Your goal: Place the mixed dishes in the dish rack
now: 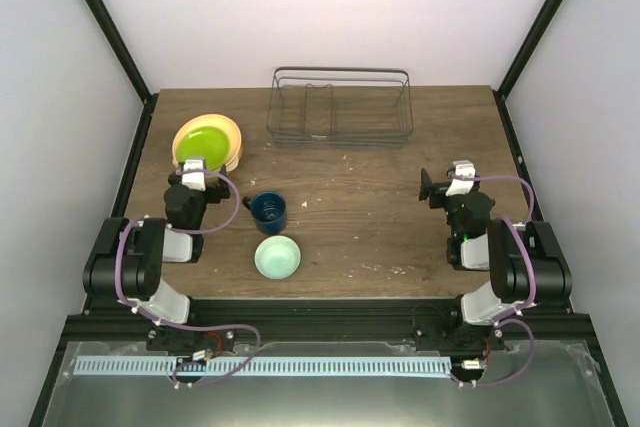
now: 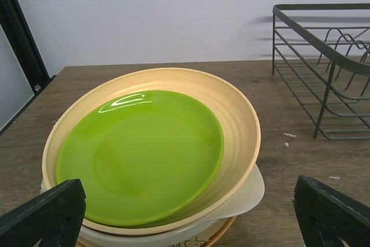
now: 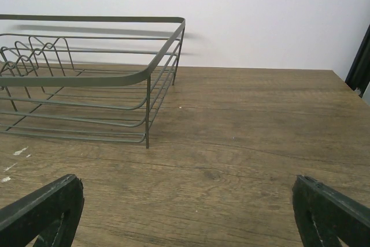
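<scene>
The brown wood-grain tabletop (image 1: 400,217) carries everything. On the overhead view's dial, the rectangular dish rack of thin dark wire (image 1: 340,105) stands at 12 o'clock against the far edge. Its looped inner dividers show in both wrist views, and none of the dishes is inside it.

At 10 o'clock lies a stack of plates. The glossy lime-green plate (image 2: 141,154) is on top, nested in a pale peach plate with a ringed inner wall (image 2: 237,125). Under that plate's 4 o'clock edge a cream plate (image 2: 248,192) juts out, and a thin orange rim shows beneath it. How much more lies under the stack cannot be told.

The pale mint round bowl (image 1: 277,257) sits upright at 7 o'clock. The small dark blue mug (image 1: 268,210) stands just beside it at its 12 o'clock, mouth up, apart from the bowl.

The left hand (image 1: 193,169) is at the stack's 6 o'clock edge. In its wrist view its dark fingers (image 2: 43,215) are spread wide apart, one on each side of the stack's near rim. Whether they touch the rim cannot be told.

The right hand (image 1: 448,182) is at 3 o'clock, well apart from the dishes. Its fingers (image 3: 332,212) are also spread wide apart above bare wood, with the rack at its 10 o'clock.
</scene>
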